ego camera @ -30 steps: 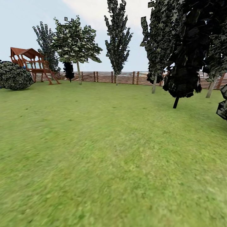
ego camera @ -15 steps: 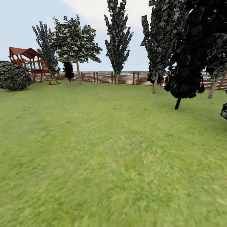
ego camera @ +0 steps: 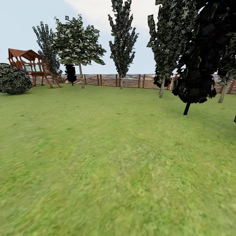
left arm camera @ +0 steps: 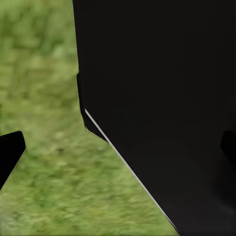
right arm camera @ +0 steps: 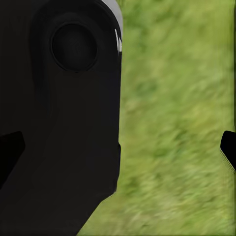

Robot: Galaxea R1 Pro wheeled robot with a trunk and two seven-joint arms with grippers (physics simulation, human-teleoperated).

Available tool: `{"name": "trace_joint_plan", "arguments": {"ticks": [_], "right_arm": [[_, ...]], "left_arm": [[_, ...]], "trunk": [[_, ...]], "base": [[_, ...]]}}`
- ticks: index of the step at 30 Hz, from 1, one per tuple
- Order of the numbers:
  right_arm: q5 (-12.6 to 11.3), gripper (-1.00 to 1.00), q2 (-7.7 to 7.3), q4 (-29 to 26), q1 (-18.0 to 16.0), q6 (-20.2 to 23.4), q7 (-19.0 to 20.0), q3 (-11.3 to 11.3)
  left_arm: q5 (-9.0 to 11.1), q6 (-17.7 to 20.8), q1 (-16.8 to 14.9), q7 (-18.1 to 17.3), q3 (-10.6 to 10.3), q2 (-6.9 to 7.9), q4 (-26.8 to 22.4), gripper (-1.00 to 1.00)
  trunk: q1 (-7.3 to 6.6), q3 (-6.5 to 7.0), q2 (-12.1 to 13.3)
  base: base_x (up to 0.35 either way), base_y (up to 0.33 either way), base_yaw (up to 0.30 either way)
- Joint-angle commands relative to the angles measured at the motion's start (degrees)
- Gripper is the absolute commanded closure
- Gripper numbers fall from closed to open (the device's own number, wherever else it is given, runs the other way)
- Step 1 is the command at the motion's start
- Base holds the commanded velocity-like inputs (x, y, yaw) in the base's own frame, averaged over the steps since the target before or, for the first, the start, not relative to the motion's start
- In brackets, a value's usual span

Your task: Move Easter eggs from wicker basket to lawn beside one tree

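The lawn (ego camera: 111, 157) spreads wide and flat before the robot, and on it I see no wicker basket and no eggs, so I judge that the robot is on its way, in the step of searching or driving, and where the basket stands I cannot tell from these pictures. Several trees offer themselves as a goal: the nearest tree (ego camera: 196, 65), with a very dark crown and a dark thin trunk, stands in front of the wooden fence (ego camera: 131, 80); a tall narrow tree (ego camera: 122, 42) and a broad-crowned tree (ego camera: 78, 42) stand just before the fence, further away. At the far end of the fence there is a red-brown play tower (ego camera: 31, 65), and a low rounded bush (ego camera: 14, 78) is beside it. In both wrist views the grass passes under dark parts of the robot's body; a dark fingertip appears at each picture edge, so the fingers of each gripper seem apart with nothing between them. The next move calls, I think, for turning the base until the basket comes into sight, and then approaching it.
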Motion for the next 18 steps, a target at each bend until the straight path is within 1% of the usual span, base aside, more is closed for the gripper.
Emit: {"name": "trace_joint_plan", "arguments": {"ticks": [1,18], "right_arm": [[0.3,-1.0,0.02,0.1,-0.1,0.0,-0.2,0.0],[0.2,-1.0,0.02,0.1,-0.1,0.0,-0.2,0.0]], "left_arm": [[0.0,0.0,0.0,0.0,0.0,0.01,0.0,-1.0],[0.0,0.0,0.0,0.0,0.0,0.01,0.0,-1.0]], "trunk": [[0.03,-0.04,0.0],[0.03,-0.04,0.0]], "base": [[0.335,0.0,0.0],[0.335,0.0,0.0]]}}
